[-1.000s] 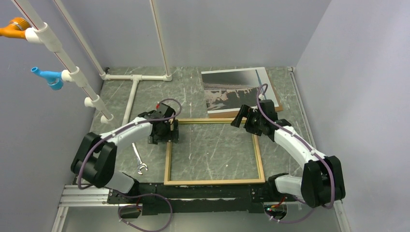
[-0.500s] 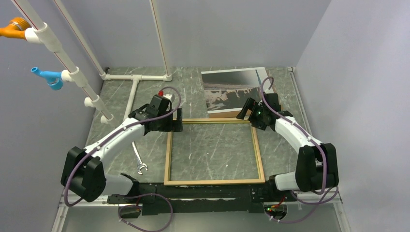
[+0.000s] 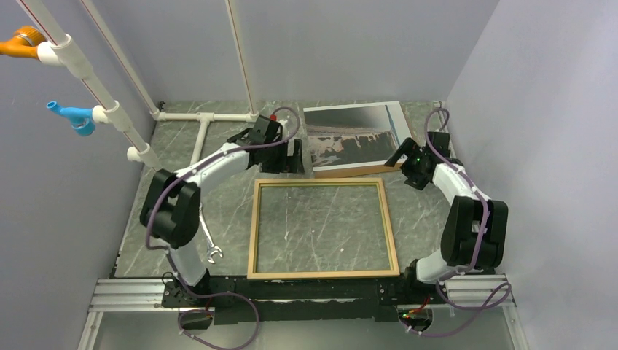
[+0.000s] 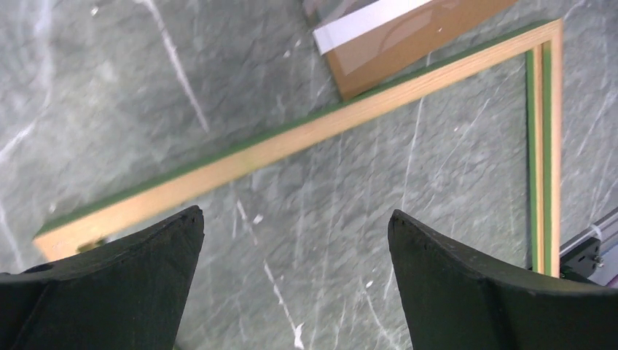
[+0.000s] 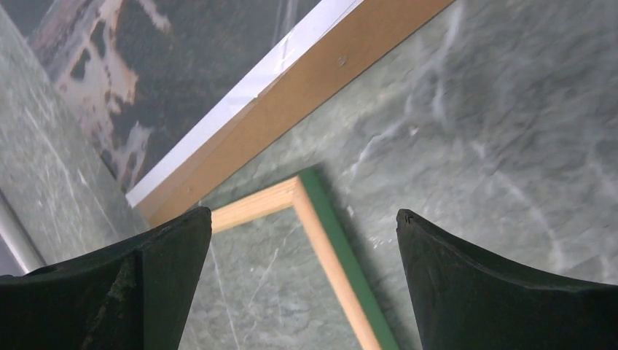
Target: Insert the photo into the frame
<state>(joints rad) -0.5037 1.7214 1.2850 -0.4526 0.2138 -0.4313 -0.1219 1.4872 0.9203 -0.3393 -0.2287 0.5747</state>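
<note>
The frame (image 3: 253, 233) lies flat in the middle of the table, light tan wood up, with green on its outer edge. The photo (image 3: 350, 135), grey sky over brown-and-white land, lies picture side up on a brown backing board (image 3: 416, 151) just beyond the frame's far edge. My left gripper (image 3: 297, 157) is open and empty at the photo's left edge. My right gripper (image 3: 398, 156) is open and empty at its right near corner. The left wrist view shows the frame (image 4: 291, 142) and the board (image 4: 408, 44). The right wrist view shows the photo (image 5: 146, 73), the board (image 5: 313, 87) and a frame corner (image 5: 306, 197).
A metal wrench (image 3: 210, 244) lies left of the frame. White pipes (image 3: 204, 120) run along the far left of the table and up the left wall, with a blue fitting (image 3: 73, 117) and an orange fitting (image 3: 22, 40). Grey walls close in the sides and back.
Both grippers have left the frame's far corners and moved away from me to either side of the photo. The frame lies where it was.
</note>
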